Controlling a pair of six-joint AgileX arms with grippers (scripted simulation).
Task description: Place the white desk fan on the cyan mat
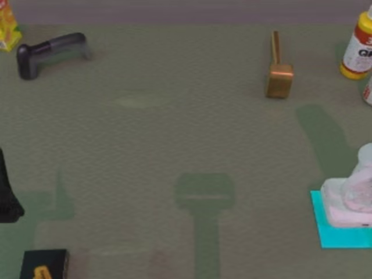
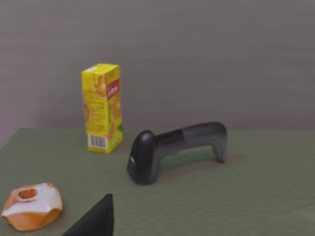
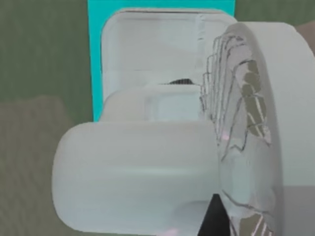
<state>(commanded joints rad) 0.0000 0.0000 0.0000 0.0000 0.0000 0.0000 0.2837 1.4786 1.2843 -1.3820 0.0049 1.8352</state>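
The white desk fan (image 1: 347, 200) stands upright at the table's right edge, its rounded square base resting on the cyan mat (image 1: 326, 232). In the right wrist view its motor housing (image 3: 138, 172) and wire grille fill the picture, with the cyan mat (image 3: 95, 59) showing under the base. My right gripper (image 3: 147, 221) is out of the top view; one dark finger (image 3: 212, 219) presses against the housing beside the grille, and the other is hidden. My left gripper (image 1: 8, 197) is parked at the left edge, with one finger (image 2: 96, 221) showing far to one side.
A black barcode scanner (image 1: 49, 52) and a yellow juice carton (image 1: 8, 26) lie at the back left. A brass mallet (image 1: 279, 67) and a yellow-capped bottle (image 1: 359, 46) are at the back right. A black box (image 1: 43, 264) sits front left, and an orange snack bag (image 2: 32, 206) lies near the left gripper.
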